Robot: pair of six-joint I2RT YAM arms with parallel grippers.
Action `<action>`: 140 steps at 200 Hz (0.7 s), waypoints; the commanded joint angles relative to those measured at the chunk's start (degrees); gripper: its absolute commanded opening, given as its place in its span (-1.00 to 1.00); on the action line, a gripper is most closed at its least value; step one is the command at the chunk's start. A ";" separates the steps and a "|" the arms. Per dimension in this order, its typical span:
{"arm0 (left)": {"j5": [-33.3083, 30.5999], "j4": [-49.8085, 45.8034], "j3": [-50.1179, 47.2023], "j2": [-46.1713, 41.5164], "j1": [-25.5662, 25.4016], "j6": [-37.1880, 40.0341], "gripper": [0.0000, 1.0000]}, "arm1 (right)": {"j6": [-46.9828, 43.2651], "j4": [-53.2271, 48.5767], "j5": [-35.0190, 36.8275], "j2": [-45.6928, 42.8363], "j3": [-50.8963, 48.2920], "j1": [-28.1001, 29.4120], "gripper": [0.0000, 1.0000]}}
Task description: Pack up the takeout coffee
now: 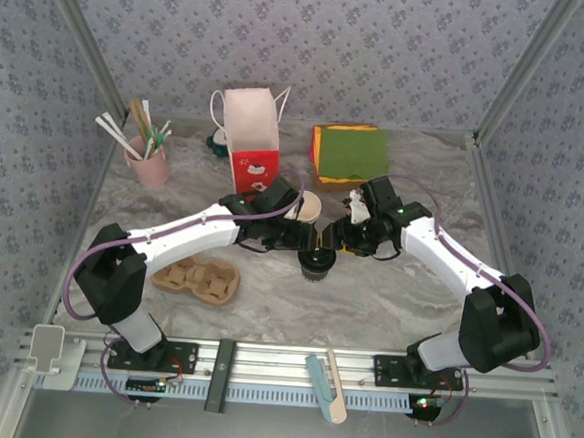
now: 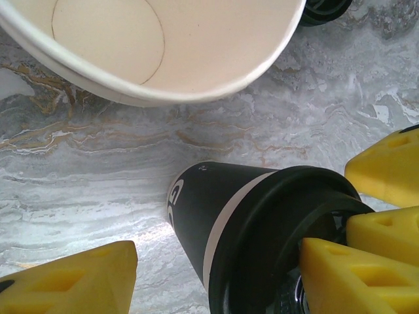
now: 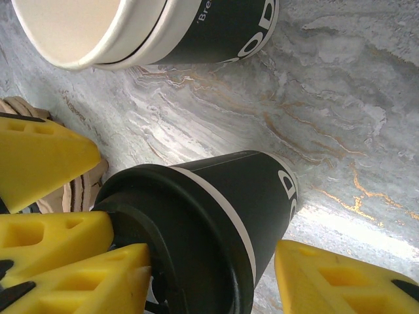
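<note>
A dark paper cup with a black lid (image 1: 316,264) stands upright mid-table. Both grippers meet over it. My left gripper (image 1: 296,242) comes in from the left and is open: one yellow finger (image 2: 347,275) rests on the lid (image 2: 275,235), the other (image 2: 65,281) stands well clear of the cup's wall. My right gripper (image 1: 342,243) is also open, with one finger (image 3: 85,281) on the lid (image 3: 163,216) and the other (image 3: 340,281) just beside the cup's side. A second, lidless cup (image 1: 308,207) with a white inside stands just behind.
A brown cardboard cup carrier (image 1: 200,278) lies left of the cups. At the back are a pink cup of straws and sticks (image 1: 150,164), a pink-and-white paper bag (image 1: 250,136) and green and orange napkins (image 1: 350,151). A wooden stick (image 1: 333,382) lies on the front rail.
</note>
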 commanded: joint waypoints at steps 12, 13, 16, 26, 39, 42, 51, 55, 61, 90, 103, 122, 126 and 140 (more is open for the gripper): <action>3.23 -0.25 -0.82 -3.55 0.17 -1.53 0.32 | -1.24 -1.52 1.22 0.69 -1.00 0.40 0.06; 3.26 -0.14 -0.88 -3.63 0.16 -1.52 0.32 | -1.28 -1.45 1.20 0.71 -0.97 0.40 0.06; 3.43 0.08 -0.98 -3.78 0.21 -1.52 0.32 | -1.16 -1.46 1.22 0.65 -1.06 0.43 0.06; 3.90 0.56 -1.45 -4.13 0.19 -1.78 0.30 | -1.06 -1.30 1.18 0.68 -1.16 0.46 0.06; 4.14 0.83 -1.89 -4.08 0.16 -2.03 0.28 | -1.00 -1.23 1.09 0.64 -1.21 0.40 0.06; 4.25 0.84 -1.97 -4.15 0.18 -2.13 0.28 | -1.00 -1.27 1.09 0.70 -1.20 0.40 0.07; 4.47 0.93 -2.19 -3.96 0.23 -2.16 0.26 | -1.08 -1.27 1.16 0.73 -1.11 0.40 0.06; 4.59 0.92 -2.38 -3.87 0.23 -2.22 0.24 | -1.06 -1.30 1.20 0.70 -1.10 0.44 0.06; 4.78 1.02 -2.58 -3.72 0.23 -2.20 0.22 | -1.06 -1.30 1.18 0.68 -1.07 0.39 0.06; 4.83 0.92 -3.44 -2.53 0.19 -2.01 0.12 | -1.06 -1.47 1.22 0.68 -1.24 0.41 0.05; 4.57 0.71 -3.91 -2.14 0.22 -2.04 0.07 | -1.06 -1.30 1.17 0.53 -1.29 0.43 0.04; 4.20 0.58 -4.82 -1.87 0.32 -1.96 0.03 | -1.06 -1.30 1.30 0.46 -1.46 0.39 0.04; 4.11 0.58 -5.04 -1.81 0.40 -1.97 0.03 | -0.98 -1.31 1.26 0.48 -1.50 0.39 0.04; 4.09 0.50 -5.72 -1.59 0.57 -2.00 0.02 | -0.97 -1.22 1.31 0.52 -1.68 0.39 0.03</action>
